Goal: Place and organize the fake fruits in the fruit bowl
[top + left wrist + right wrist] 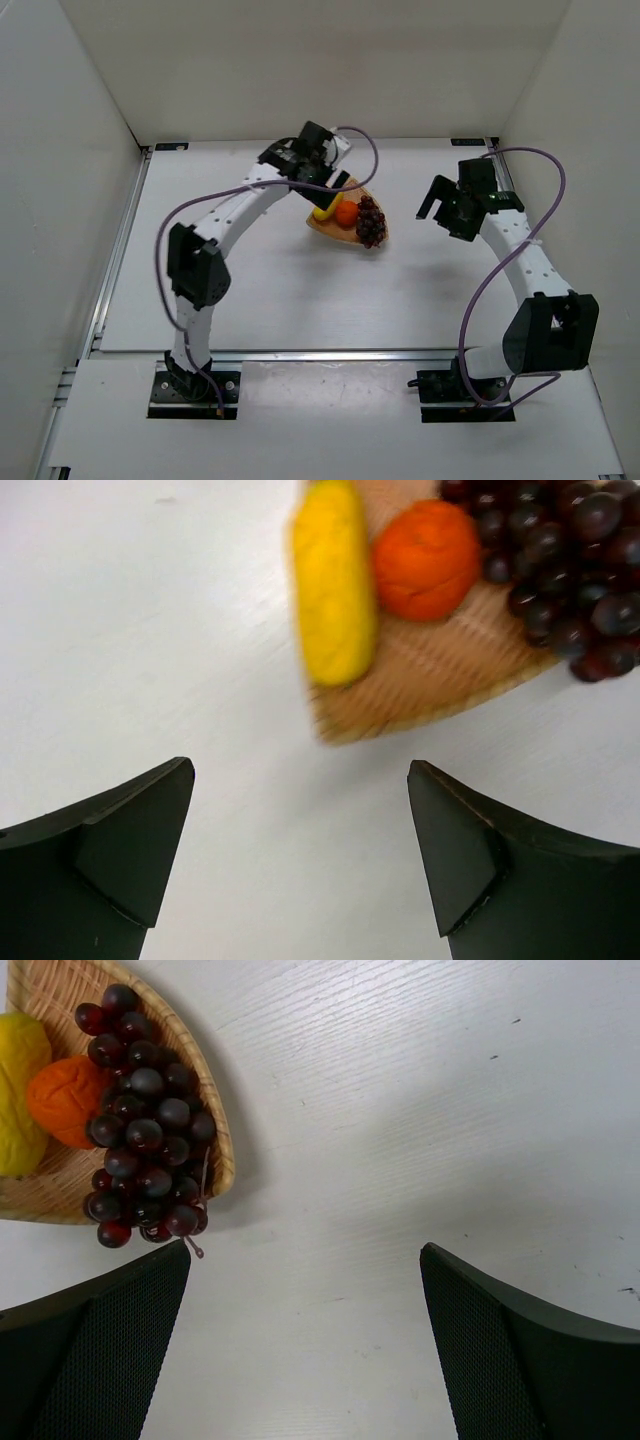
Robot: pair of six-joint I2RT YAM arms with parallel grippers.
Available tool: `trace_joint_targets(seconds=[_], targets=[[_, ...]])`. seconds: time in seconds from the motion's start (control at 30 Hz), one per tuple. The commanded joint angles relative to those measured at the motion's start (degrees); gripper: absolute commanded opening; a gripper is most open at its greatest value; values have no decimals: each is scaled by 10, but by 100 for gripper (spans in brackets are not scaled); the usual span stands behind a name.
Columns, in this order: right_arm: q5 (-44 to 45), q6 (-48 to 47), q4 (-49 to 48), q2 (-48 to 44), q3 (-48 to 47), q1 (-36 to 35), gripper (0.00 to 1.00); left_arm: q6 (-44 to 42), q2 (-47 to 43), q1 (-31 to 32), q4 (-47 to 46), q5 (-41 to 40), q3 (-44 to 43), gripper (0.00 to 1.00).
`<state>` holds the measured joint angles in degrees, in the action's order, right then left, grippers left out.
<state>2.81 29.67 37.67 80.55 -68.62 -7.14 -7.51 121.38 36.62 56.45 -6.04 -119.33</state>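
The tan woven fruit bowl (pixel 330 227) (pixel 440 670) (pixel 210 1070) sits mid-table. In it lie the yellow banana (pixel 325 210) (pixel 333 580) (pixel 15 1090), the orange (pixel 346 213) (pixel 427 558) (pixel 62 1095) and the dark grape bunch (pixel 370 221) (pixel 570 570) (pixel 145 1120), whose end hangs over the bowl's rim. My left gripper (pixel 338 184) (pixel 300 780) hovers at the bowl's far-left side, open and empty, above bare table beside the bowl's corner. My right gripper (pixel 432 205) (pixel 305 1260) is open and empty to the right of the bowl.
White walls enclose the table on the left, back and right. A metal rail (pixel 118 240) runs along the left edge. Purple cables (pixel 545 160) loop off both arms.
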Motion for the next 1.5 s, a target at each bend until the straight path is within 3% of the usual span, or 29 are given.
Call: trace_joint_targets(seconds=[0.0,0.17,0.3,0.43,0.57,0.97,1.47], targets=[[6,-28,21,-30,5,15,100,-19,-160,-60,-50,-61,65,99],[11,-40,28,-89,52,75,100,-12,-236,-202,-58,-106,163,99],[5,-64,36,-139,81,124,100,0,-306,-310,-53,-120,293,99],[-1,-77,46,-181,111,152,100,16,-380,-358,-53,-114,449,99],[-14,-77,46,-206,135,165,100,42,-439,-406,-53,-108,542,99],[-44,-72,62,-249,145,165,100,54,-548,-434,-41,-71,597,99],[-39,-72,78,-301,185,165,100,59,-584,-451,-35,-50,612,99]])
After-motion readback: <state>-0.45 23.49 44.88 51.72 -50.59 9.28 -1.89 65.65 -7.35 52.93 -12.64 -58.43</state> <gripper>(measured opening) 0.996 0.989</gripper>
